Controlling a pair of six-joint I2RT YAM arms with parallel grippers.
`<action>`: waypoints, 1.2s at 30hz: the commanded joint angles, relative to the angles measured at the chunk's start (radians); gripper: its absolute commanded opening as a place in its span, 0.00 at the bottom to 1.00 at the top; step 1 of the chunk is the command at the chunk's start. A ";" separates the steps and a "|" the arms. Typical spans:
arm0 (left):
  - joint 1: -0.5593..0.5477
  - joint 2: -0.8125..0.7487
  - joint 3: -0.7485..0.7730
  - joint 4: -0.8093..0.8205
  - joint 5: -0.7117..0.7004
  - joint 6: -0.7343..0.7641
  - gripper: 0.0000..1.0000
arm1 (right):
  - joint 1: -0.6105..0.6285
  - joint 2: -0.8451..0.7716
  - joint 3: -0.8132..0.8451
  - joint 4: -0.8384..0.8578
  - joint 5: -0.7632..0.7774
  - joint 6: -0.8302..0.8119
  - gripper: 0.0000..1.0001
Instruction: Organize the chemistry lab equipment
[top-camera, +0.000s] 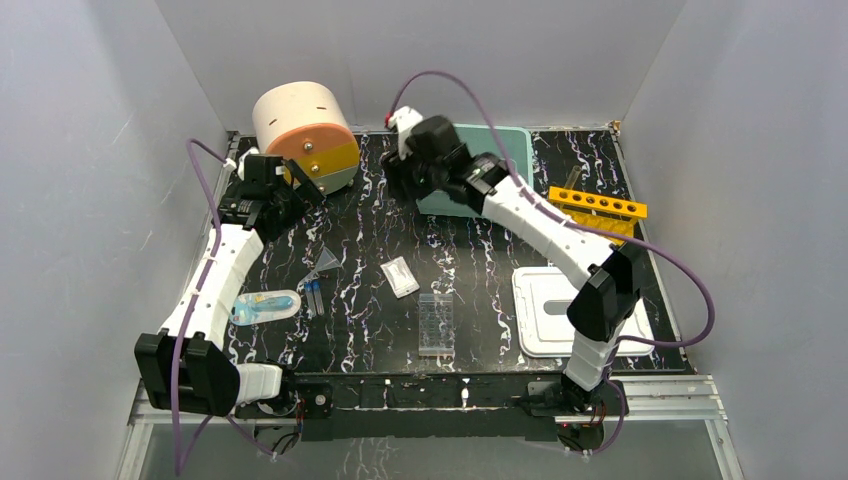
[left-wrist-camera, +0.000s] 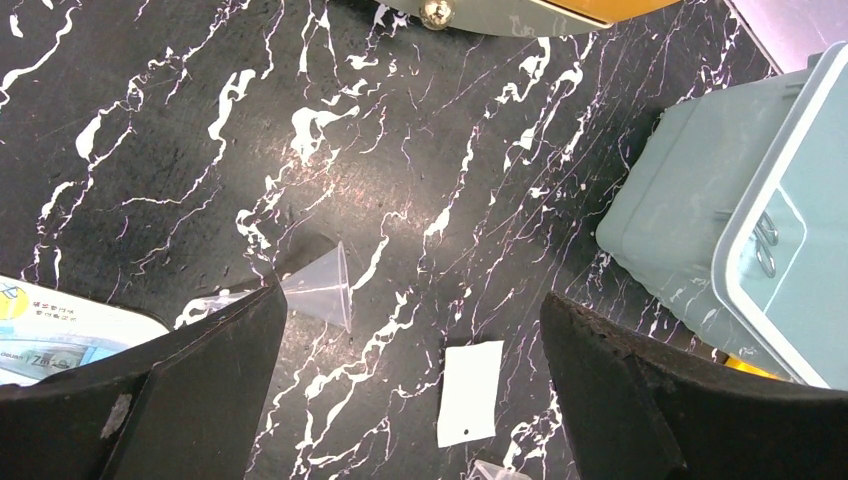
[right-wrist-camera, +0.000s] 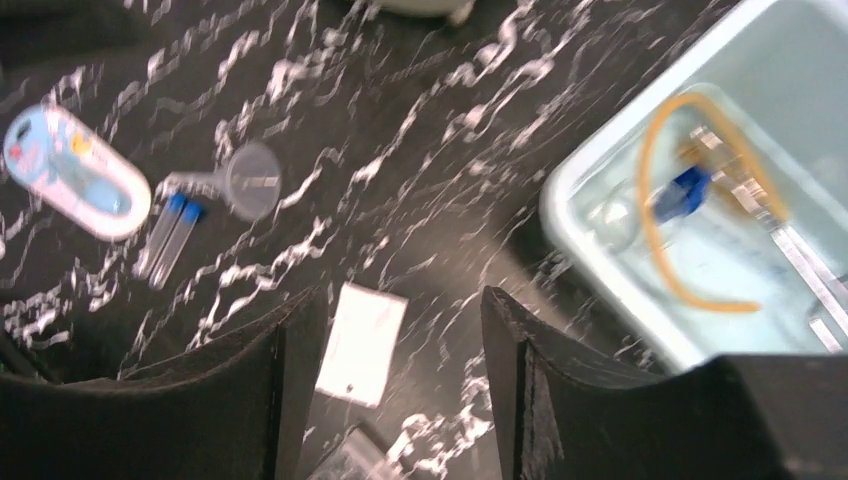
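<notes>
In right wrist view only: tan-looped tag

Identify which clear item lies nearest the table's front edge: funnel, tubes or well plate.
The well plate; the funnel and blue-capped tubes lie farther back, to its left.

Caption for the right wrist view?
Open right gripper hovers over white packet, near funnel, tubes and bin holding tongs.
</notes>
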 joint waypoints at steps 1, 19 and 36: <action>-0.003 -0.044 0.011 -0.024 -0.009 -0.016 0.98 | 0.076 -0.055 -0.127 -0.050 0.137 0.091 0.68; -0.032 -0.041 -0.133 0.089 0.345 -0.050 0.69 | 0.124 -0.028 -0.582 0.205 0.051 0.354 0.63; -0.206 0.090 -0.277 0.165 0.503 -0.111 0.65 | 0.125 0.103 -0.586 0.282 0.015 0.378 0.39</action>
